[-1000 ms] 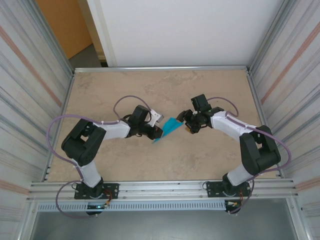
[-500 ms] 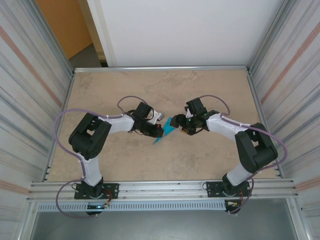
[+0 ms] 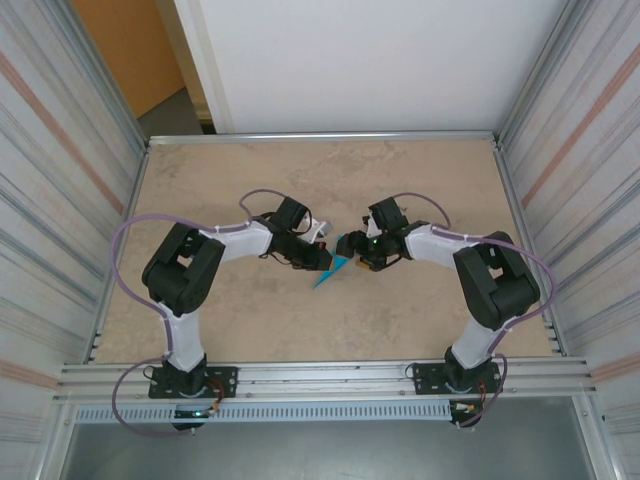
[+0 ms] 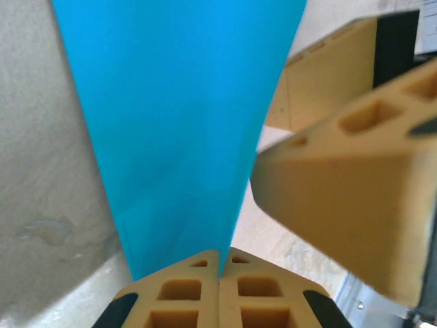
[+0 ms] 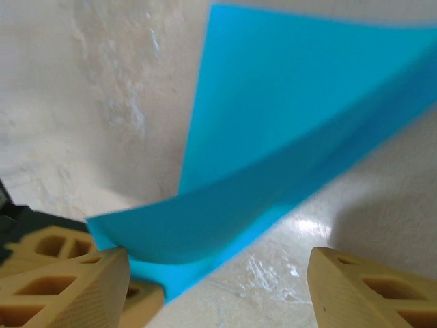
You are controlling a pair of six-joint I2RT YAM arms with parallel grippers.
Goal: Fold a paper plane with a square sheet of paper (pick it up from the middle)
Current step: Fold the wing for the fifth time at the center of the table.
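The square sheet of paper (image 3: 333,268) is turquoise and folded into a narrow pointed shape, its tip toward the near edge. It stands on edge at mid table. My left gripper (image 3: 323,259) is shut on it from the left; in the left wrist view the tan jaws (image 4: 220,263) pinch the lower edge of the paper (image 4: 177,123). My right gripper (image 3: 353,247) is at the paper's right side and open. Its fingers (image 5: 68,277) stand wide apart, and the curved paper (image 5: 273,137) rises between and beyond them without touching the right pad.
The beige tabletop (image 3: 250,180) is bordered by a metal frame and corrugated side walls (image 3: 60,200). One finger of the right gripper (image 4: 341,184) looms close beside the paper in the left wrist view. Cables loop behind both arms.
Both grippers have drawn closer together at mid table. The right gripper moved left up to the paper, and the paper now looks narrower and more on edge.
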